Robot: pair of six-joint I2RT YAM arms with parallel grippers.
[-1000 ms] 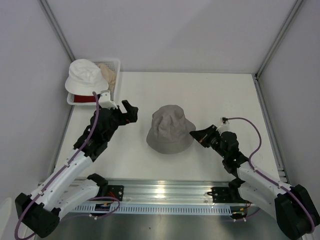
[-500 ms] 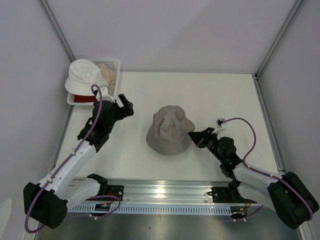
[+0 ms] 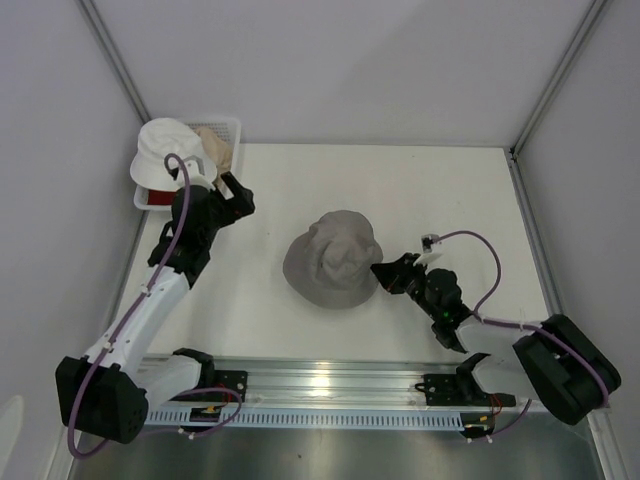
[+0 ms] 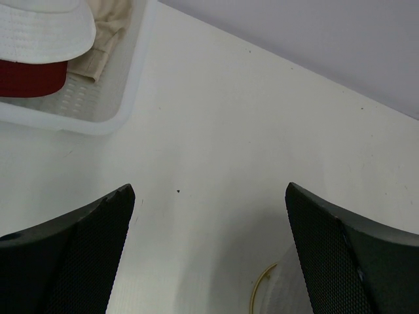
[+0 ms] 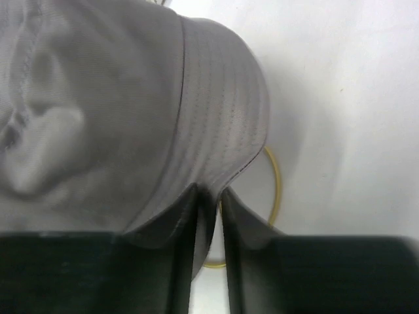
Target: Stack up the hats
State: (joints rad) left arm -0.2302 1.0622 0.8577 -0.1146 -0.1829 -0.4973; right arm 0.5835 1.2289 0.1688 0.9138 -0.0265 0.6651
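Observation:
The grey hat point(image 3: 333, 258) sits in the middle of the table over a gold wire stand point(image 5: 275, 178). My right gripper point(image 3: 385, 275) is shut on the hat's right brim; in the right wrist view the brim point(image 5: 219, 124) folds down between my gripper's point(image 5: 208, 204) two dark fingers. The white hat point(image 3: 165, 150) lies on the dark red hat point(image 3: 150, 197) in the basket, with the beige hat point(image 3: 215, 147) beside them. My left gripper point(image 3: 238, 195) is open and empty just right of the basket. Its wrist view shows the white hat point(image 4: 39, 29), red hat point(image 4: 26, 75) and beige hat point(image 4: 108, 29).
The white mesh basket point(image 3: 233, 125) stands at the table's back left corner; its rim shows in the left wrist view point(image 4: 131, 91). A bit of gold wire point(image 4: 262, 294) shows at that view's bottom edge. White walls enclose the table on three sides.
The right gripper has moved left, shifting the grey hat slightly left with its brim held. The left arm has swung back and left toward the basket, jaws still open.

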